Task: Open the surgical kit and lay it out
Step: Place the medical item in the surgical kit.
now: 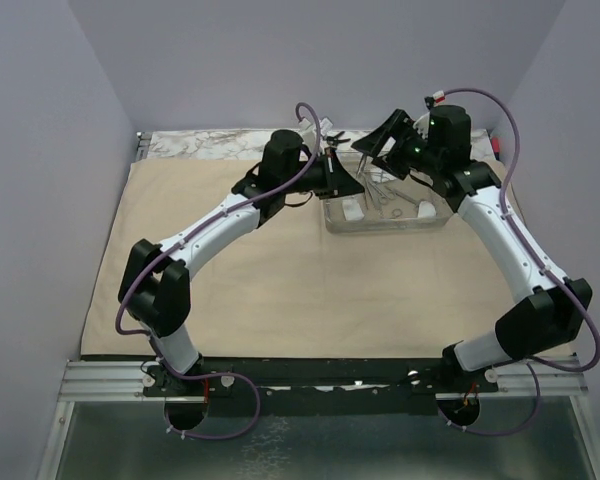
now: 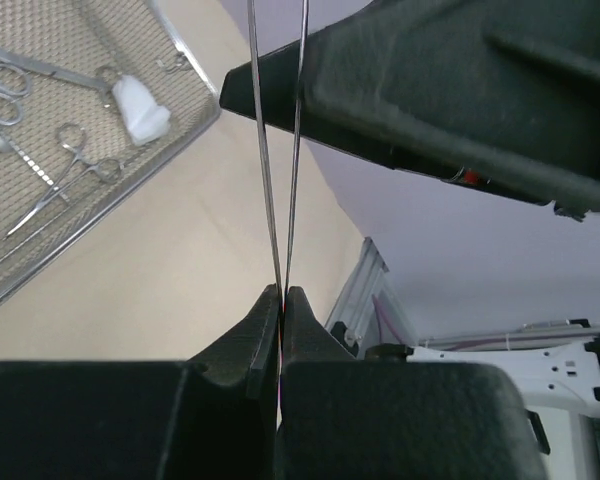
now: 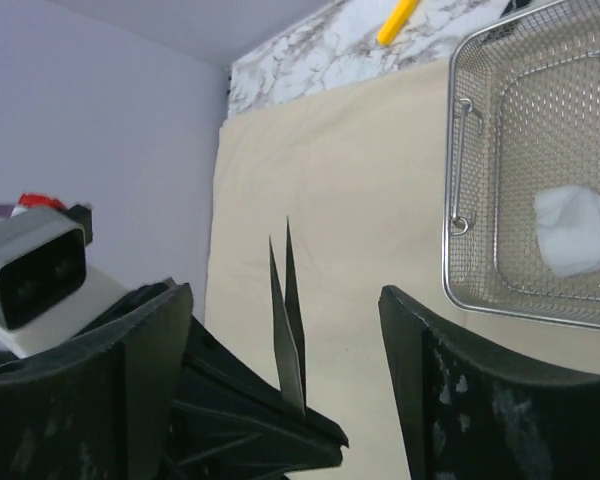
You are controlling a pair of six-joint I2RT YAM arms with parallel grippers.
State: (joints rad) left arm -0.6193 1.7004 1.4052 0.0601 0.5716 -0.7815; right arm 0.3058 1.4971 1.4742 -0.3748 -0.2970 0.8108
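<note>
pale purple walls are standing around a table, and a big beige cloth point(image 1: 280, 270) is lying flat over most of it. starting on the left, the left gripper point(image 2: 282, 292) is reaching out over the cloth. its fingers are pressed together and are pinching the thin tweezers point(image 2: 265, 150). the two thin legs are sticking out past the fingers, up off the cloth. moving right, the right gripper point(image 3: 285, 295) is hanging with its fingers spread wide. the pointed ends of the tweezers are showing between those fingers and touching neither one. further right, the tray point(image 1: 385, 227) is sitting on the cloth near the back. inside it, the steel clamps point(image 2: 80, 170) are lying flat and a white gauze ball point(image 2: 140, 108) is resting near them. behind the cloth, a yellow pen point(image 3: 398, 20) is lying on a marble strip point(image 3: 310, 55).
</note>
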